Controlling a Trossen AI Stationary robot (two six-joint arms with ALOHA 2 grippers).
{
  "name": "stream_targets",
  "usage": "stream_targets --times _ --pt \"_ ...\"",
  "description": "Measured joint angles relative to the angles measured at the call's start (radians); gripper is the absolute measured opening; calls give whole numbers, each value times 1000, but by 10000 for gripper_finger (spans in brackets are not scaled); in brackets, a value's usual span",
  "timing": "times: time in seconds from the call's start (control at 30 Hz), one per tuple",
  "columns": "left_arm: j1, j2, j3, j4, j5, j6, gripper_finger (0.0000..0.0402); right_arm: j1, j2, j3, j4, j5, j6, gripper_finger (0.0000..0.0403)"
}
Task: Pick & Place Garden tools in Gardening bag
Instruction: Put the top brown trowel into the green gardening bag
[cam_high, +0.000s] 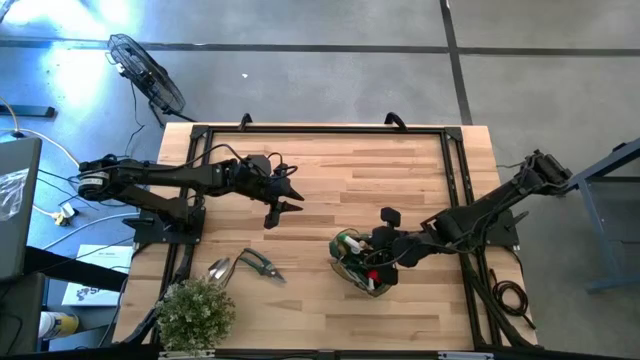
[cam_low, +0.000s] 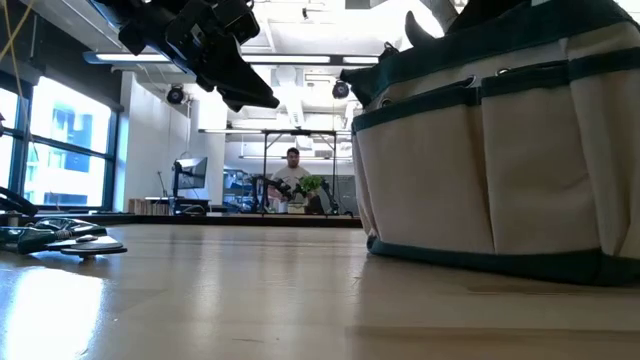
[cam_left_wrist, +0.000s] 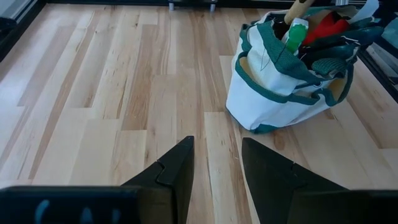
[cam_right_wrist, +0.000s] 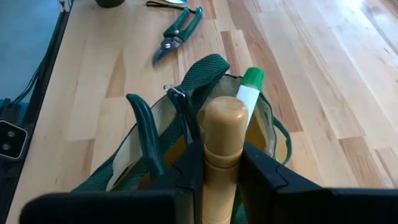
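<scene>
The gardening bag stands on the table right of centre, its mouth holding a green-capped spray bottle, green-handled tools and a red piece. My right gripper is over the bag's mouth, shut on a wooden-handled tool. Green-handled pruners and a silver scoop lie flat on the table near the front left. My left gripper hangs open above the bare table, left of the bag and clear of everything. My right gripper pinches the tool's wooden handle between its two fingers, just below the handle's rounded end. The fingers come slanting down from the table's right side. The handle rises over the bag's mouth; the gripper and the bag hide the tool's lower part.
A bushy potted plant stands at the table's front left corner, next to the scoop. A black frame runs around the table top. Bare wood lies between the left gripper and the bag. A person sits far off in the room.
</scene>
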Motion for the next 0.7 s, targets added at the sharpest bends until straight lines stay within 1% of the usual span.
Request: stream_targets --times 0.3,0.47,0.7 --pt "0 0 0 1 -1 0 129 0 19 2 -2 -5 26 60" --pt "0 0 0 1 -1 -6 129 -13 54 7 -40 -4 84 60" --pt "0 0 0 0 1 -6 129 -11 66 4 18 -43 46 60"
